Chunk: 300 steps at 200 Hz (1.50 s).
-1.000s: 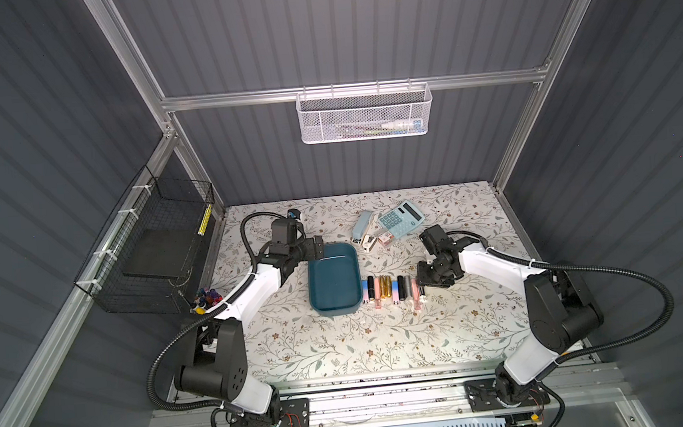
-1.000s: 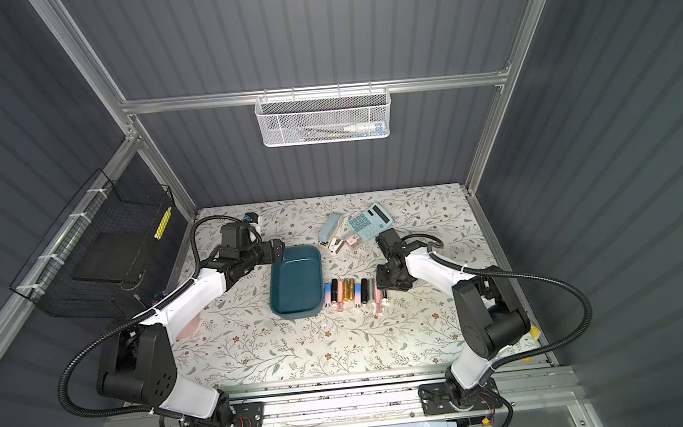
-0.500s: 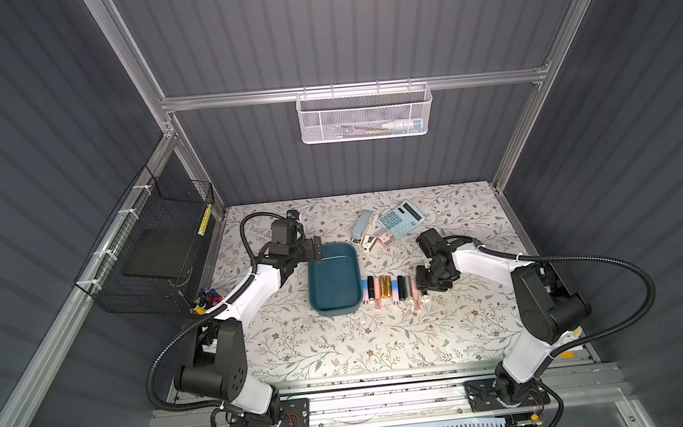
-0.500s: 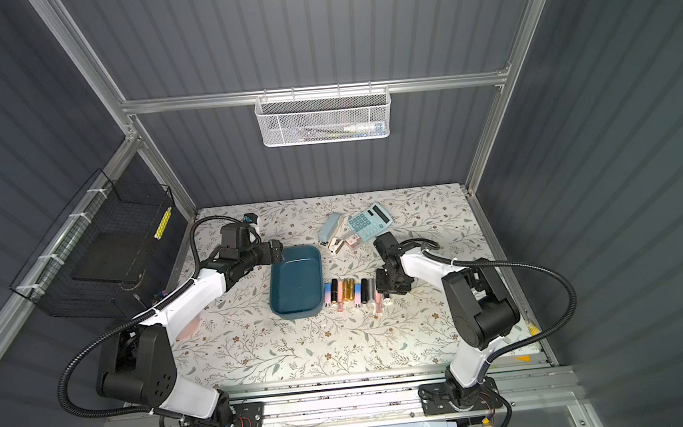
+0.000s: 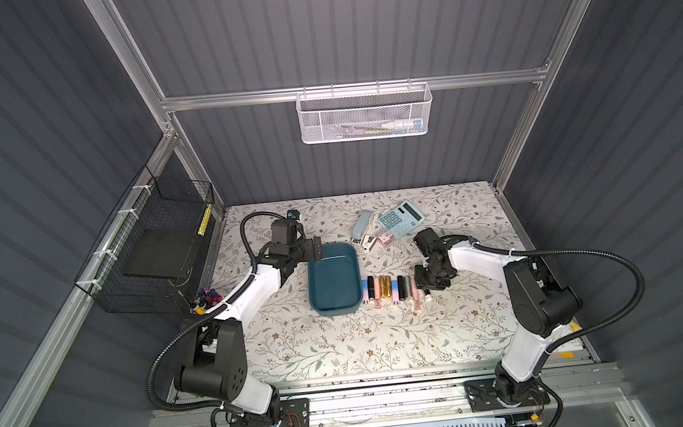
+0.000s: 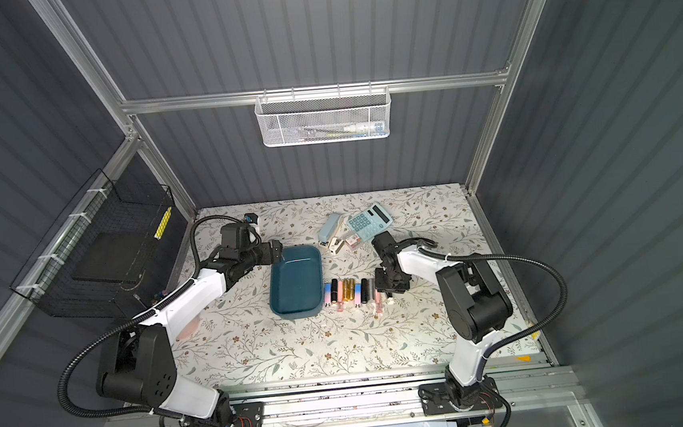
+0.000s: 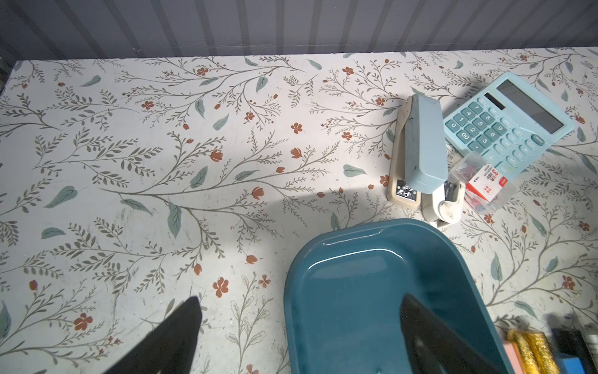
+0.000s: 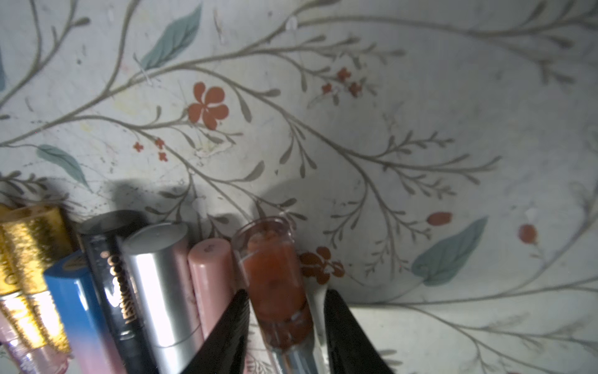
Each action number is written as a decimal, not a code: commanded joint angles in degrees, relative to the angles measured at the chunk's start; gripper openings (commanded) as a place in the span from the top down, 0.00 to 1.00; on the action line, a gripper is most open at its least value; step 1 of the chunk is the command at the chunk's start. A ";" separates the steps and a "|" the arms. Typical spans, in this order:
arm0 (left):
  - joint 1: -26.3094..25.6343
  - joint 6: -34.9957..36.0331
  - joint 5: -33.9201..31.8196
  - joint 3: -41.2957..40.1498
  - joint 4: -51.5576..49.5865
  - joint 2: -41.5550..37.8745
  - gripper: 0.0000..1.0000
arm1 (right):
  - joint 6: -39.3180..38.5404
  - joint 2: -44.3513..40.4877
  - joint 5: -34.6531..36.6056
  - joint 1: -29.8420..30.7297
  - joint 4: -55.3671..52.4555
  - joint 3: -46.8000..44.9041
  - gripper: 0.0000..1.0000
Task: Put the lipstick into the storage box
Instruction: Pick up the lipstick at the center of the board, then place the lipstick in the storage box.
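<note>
- The right tool (image 8: 287,293) is low over the floral surface (image 5: 342,348), with one black finger on each side of the lipstick (image 8: 275,291), a clear tube filled with red-orange colour.
- Both fingers are still closing in on the tube's sides, and they are not yet pressing on it. The tube lies flat on the surface.
- That lipstick is the end piece of a row of lipsticks (image 5: 387,289) lying side by side — gold, blue, black, silver, pink. It lies just beside the pink one, at the end farthest from the storage box.
- The storage box (image 5: 334,282), a shallow teal tray, rests on the surface just beside the other end of the row, and nothing is in it.
- The left tool (image 5: 316,247) is spread wide and holds nothing. It hovers at the box's far corner, with one finger over the box floor and the other over the bare surface.
- Behind the box lie a stapler (image 5: 362,225) and a calculator (image 5: 399,219).
</note>
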 commanded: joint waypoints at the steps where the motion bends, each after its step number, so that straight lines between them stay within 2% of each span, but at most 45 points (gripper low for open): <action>1: -0.17 1.39 -0.49 -0.47 0.48 -0.38 0.04 | -0.74 0.84 0.88 0.28 -1.48 1.69 0.61; 13: -0.19 1.40 -0.49 -0.54 0.84 -0.29 0.04 | -0.68 1.25 1.24 0.24 -2.05 2.32 0.64; 32: -0.19 1.31 -0.58 -0.44 1.01 -0.01 0.04 | -0.95 2.44 1.68 0.28 -3.57 3.45 0.73; 152: -0.23 1.21 -0.05 -1.98 2.17 -0.95 0.04 | -0.87 1.39 2.70 0.58 -7.39 4.96 0.75; 246: -0.19 3.33 -4.00 -3.72 1.01 -3.59 0.02 | -1.35 -0.24 1.00 3.00 -14.25 18.94 0.75; 300: -0.19 4.08 -5.83 -4.40 -1.69 -4.55 0.01 | -0.57 2.02 -0.61 7.57 -16.67 28.45 0.75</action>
